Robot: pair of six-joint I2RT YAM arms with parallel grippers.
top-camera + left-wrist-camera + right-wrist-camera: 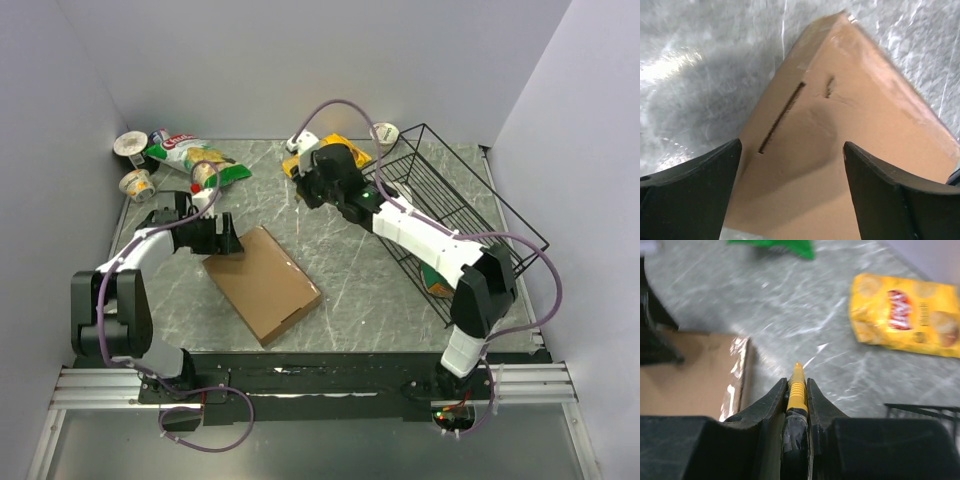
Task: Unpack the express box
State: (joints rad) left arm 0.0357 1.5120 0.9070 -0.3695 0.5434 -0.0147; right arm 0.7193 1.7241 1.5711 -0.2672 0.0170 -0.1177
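Express box (263, 283): lay closed, flat on marble table (380, 290). Left gripper (222, 240): fingers spread wide over box's far-left corner. Right gripper (310, 190): beyond box, clenched on yellow ribbed tool (797, 389).

You have one flat brown cardboard box (265, 285), one black wire basket (484, 183), one yellow snack packet (905, 315), one green snack bag (185, 150), three small round white tubs (130, 144) and one yellow-and-black pen-shaped tool (797, 390).

Closed flat brown express box (263, 283), askew on table
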